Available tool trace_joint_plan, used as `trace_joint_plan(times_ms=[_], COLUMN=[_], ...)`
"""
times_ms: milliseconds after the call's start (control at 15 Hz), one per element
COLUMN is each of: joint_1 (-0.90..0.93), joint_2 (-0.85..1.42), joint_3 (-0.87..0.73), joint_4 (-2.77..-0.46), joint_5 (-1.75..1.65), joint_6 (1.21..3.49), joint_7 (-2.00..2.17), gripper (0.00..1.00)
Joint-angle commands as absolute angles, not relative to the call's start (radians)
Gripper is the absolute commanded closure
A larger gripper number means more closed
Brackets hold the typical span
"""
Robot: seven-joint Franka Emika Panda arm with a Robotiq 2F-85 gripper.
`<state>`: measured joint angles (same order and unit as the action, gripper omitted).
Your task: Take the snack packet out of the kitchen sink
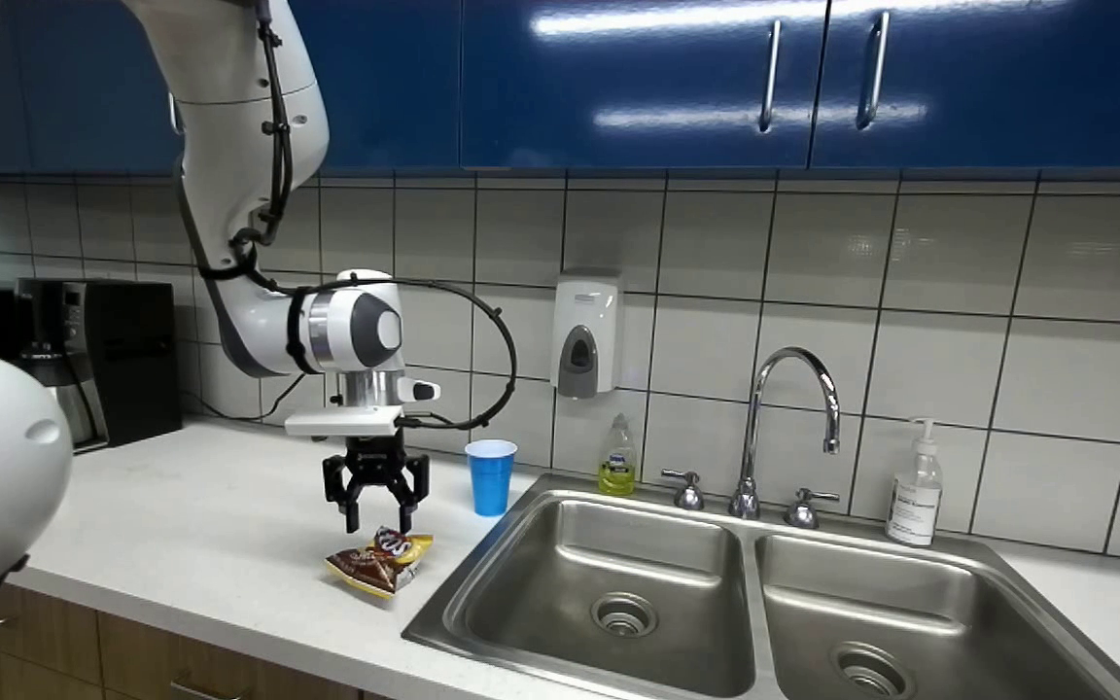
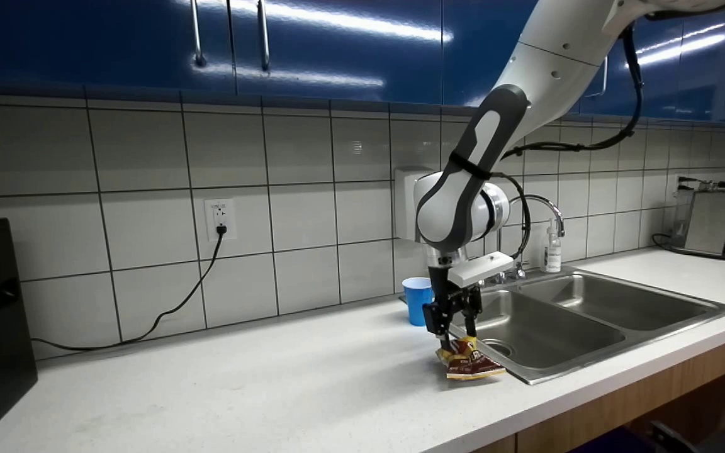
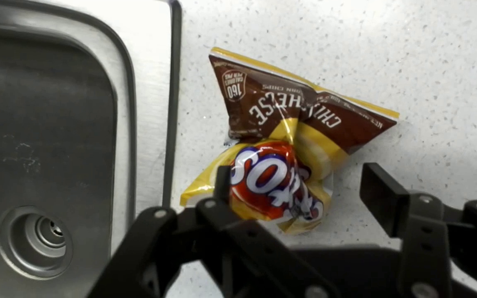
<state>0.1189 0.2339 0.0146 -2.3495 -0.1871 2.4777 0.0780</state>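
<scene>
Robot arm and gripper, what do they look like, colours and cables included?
The arm is white and rounded, with dark grey panels. A black cable runs along it and loops outward, held by black straps. The gripper is black, with two blocky, jointed fingers and a flat white housing above it.

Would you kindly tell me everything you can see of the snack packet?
The snack packet looks like glossy film, crumpled and pinched at the middle so both ends flare. One end is dark brown with white lettering and a yellow edge; the other is mostly yellow, with a red patch bearing white letters edged in purple. It lies on the white speckled counter just outside the sink, not touching it. The open gripper hangs over it without gripping; any contact there is unclear.
</scene>
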Motion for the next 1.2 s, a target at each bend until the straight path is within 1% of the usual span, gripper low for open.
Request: trace_joint_plan(times_ms=[0,600,1133], joint_1=[0.108,0.082,0.056], joint_2=[0.163,0.007,-0.122], joint_3=[0.024,0.025,0.017], joint_4=[-2.380,-2.459,-2.523], joint_5=[-0.169,-0.053,-0.019], joint_6=[2.474,2.424,2.248], joint_7=[0.090,0.079,0.095], gripper=[0.00,0.00,0.00])
